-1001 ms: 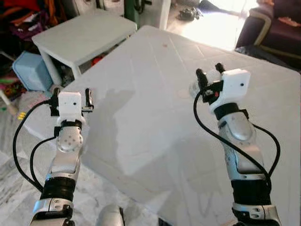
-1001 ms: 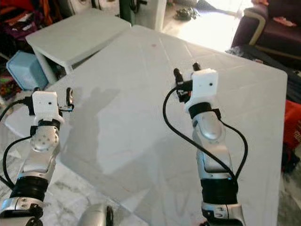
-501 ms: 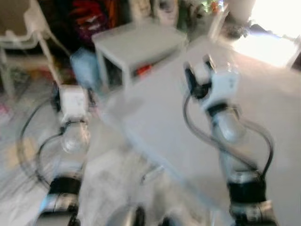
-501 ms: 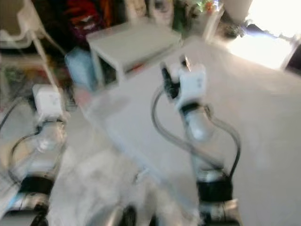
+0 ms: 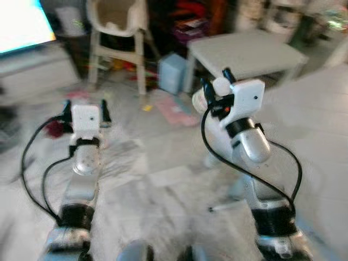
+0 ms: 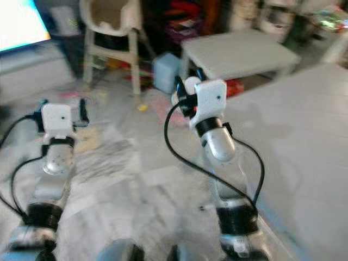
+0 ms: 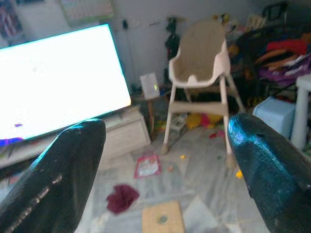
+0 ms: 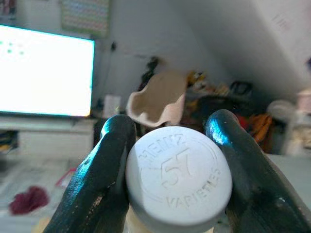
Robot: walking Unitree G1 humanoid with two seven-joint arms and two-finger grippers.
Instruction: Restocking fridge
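Observation:
My right gripper (image 5: pixel 215 86) is raised at chest height and shut on a bottle with a white cap (image 8: pixel 179 175); the cap reads "Heinz 57 Varieties" in the right wrist view, with both black fingers (image 8: pixel 111 165) pressed against its sides. The cap (image 5: pixel 221 86) shows as a pale round blob between the fingers in the eye views. My left gripper (image 5: pixel 85 106) is held up on the left, open, with nothing between its fingers (image 7: pixel 68 170).
A pale high chair (image 5: pixel 118 32) stands ahead on the marble floor, with a lit screen (image 7: pixel 58 82) on a low stand to its left. A small white table (image 5: pixel 247 51) and a blue bin (image 5: pixel 173 73) lie ahead right. Red cloth (image 7: pixel 121 198) and litter are on the floor.
The whole view has swung left, from the big white table toward the high chair and screen. Both arms keep the same pose; the right gripper still holds the bottle.

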